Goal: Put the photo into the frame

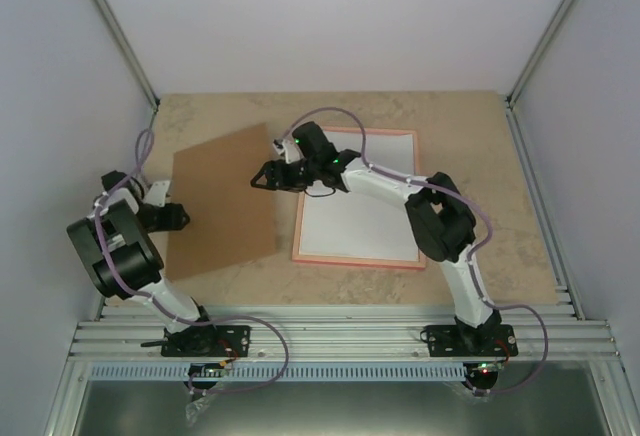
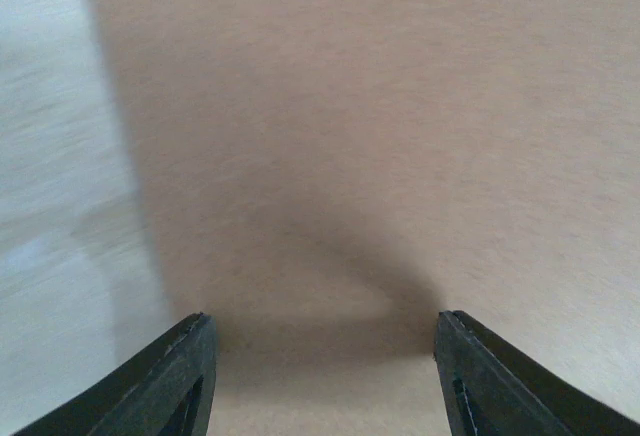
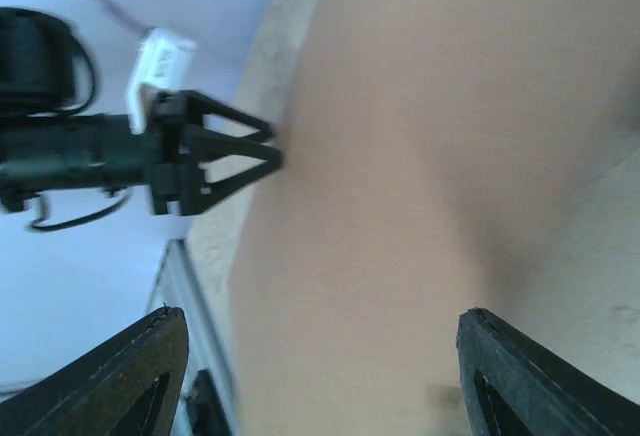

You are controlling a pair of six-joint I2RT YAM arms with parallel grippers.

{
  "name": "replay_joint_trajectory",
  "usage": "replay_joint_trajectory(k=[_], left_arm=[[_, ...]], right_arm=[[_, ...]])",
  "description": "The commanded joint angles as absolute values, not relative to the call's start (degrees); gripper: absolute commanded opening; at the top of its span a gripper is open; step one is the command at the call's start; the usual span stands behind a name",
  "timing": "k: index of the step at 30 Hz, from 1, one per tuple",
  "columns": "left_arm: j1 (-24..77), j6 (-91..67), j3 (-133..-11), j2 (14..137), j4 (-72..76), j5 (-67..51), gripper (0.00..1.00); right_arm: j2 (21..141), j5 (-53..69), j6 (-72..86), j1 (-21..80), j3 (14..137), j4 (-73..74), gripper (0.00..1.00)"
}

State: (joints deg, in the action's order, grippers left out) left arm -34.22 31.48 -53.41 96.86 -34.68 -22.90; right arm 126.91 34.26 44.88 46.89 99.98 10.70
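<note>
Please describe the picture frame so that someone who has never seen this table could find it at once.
Start at the beige table and look at its right half, under the right arm. There lies the frame, a flat rectangle with a thin pink border around a white middle. The board to its left is plain brown with no border.

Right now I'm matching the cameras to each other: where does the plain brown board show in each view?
Top external: the brown board is left of centre, beside the pink frame.
Left wrist: the brown board fills most of the picture.
Right wrist: the brown board fills the middle and right.
Shared landmark: the left end effector at the board's edge, visible in all three.
</note>
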Motion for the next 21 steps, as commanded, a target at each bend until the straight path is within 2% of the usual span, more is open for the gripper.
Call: replay_joint_trajectory(k=[1,8,17,21], left_arm=[[-25.46,31.43,-52.15,97.37,-43.91,-33.47,0.62],[-16.32,24.88,-53.93,98.57,-39.84,-34.70,0.61],[-17.65,21.54,-55.03,97.52,-36.22,-33.32,0.64],[-17.84,21.24,-54.85,98.19,-35.87,-33.50,0.65]], right_arm=[[121.74,40.49,45.32,46.57,94.43,3.08,0.74],[115.71,40.21,41.55,40.27,83.89,4.72,0.73],[109.18,35.97,24.87,33.17,77.31,11.72,0.75],[110.46,35.76,18.22,30.60,77.13,16.04,0.76]])
